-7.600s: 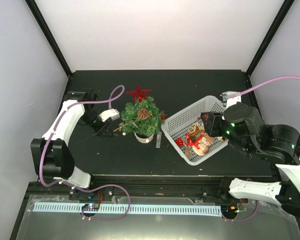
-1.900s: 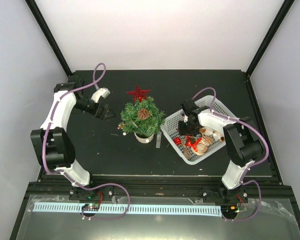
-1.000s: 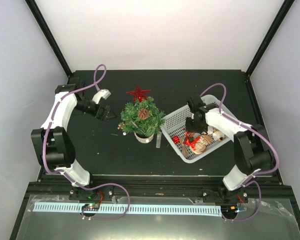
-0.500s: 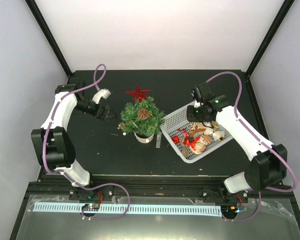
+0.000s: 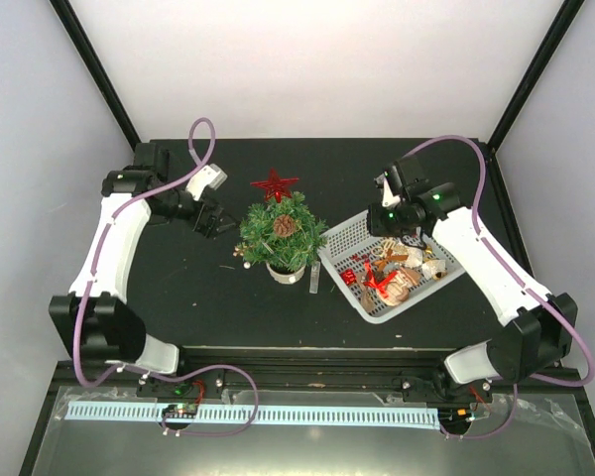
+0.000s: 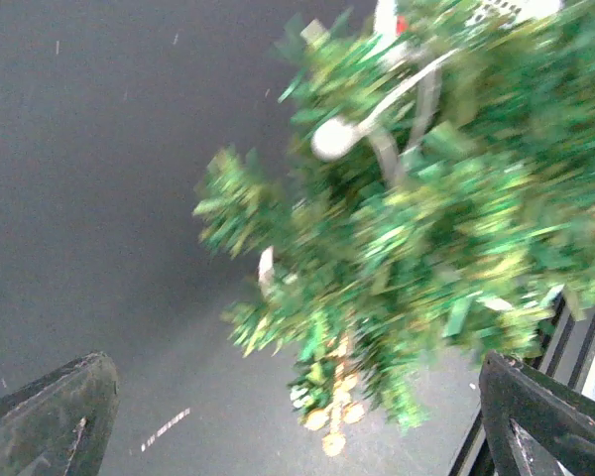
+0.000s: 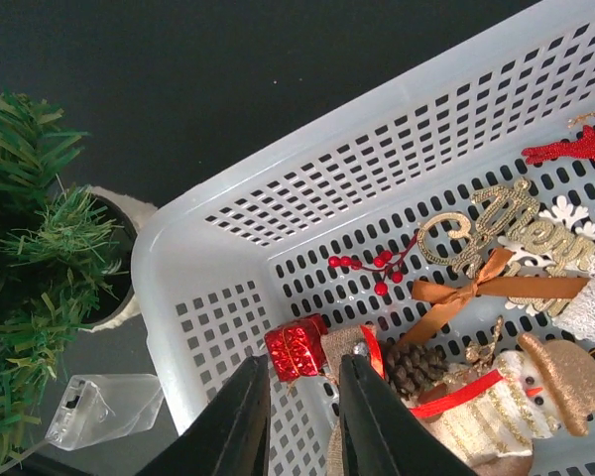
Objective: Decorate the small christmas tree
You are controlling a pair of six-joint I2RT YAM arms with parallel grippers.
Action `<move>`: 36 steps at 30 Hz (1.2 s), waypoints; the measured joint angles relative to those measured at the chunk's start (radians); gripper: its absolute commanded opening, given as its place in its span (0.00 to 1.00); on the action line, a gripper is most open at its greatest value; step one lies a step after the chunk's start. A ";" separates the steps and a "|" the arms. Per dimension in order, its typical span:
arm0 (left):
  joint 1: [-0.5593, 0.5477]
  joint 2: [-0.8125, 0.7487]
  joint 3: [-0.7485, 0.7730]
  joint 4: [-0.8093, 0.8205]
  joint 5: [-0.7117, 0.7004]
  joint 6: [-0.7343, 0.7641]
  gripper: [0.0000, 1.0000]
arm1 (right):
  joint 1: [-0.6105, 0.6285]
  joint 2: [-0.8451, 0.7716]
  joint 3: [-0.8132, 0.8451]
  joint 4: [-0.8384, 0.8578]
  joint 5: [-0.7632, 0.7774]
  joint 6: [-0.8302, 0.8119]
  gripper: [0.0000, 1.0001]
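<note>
The small christmas tree stands mid-table with a pine cone near its top; a red star sits on top of it. My left gripper hovers close to the tree's left side, wide open and empty. In the left wrist view the blurred green branches fill the space ahead. My right gripper hangs over the white basket's left end. Its jaws stand narrowly apart, holding nothing, above a red gift box.
The basket holds a gold script ornament, red berries, a brown bow, a pine cone and a snowman. A clear plastic box lies between tree base and basket.
My right gripper has lifted out of the basket and shifted toward its far left end. The left arm has swung slightly, bringing its open gripper closer to the tree.
</note>
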 measured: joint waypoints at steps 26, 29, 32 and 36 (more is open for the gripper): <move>-0.130 -0.016 -0.043 0.106 -0.249 0.026 0.99 | 0.000 -0.057 -0.105 -0.010 -0.049 0.035 0.25; -0.143 0.033 -0.033 0.121 -0.269 0.023 0.99 | 0.000 -0.068 -0.115 -0.011 -0.049 0.040 0.25; -0.157 0.075 -0.026 0.132 -0.281 0.021 0.99 | 0.000 -0.081 -0.126 -0.013 -0.048 0.048 0.26; -0.172 0.093 -0.026 0.160 -0.311 0.015 0.99 | 0.000 -0.096 -0.138 -0.014 -0.048 0.055 0.26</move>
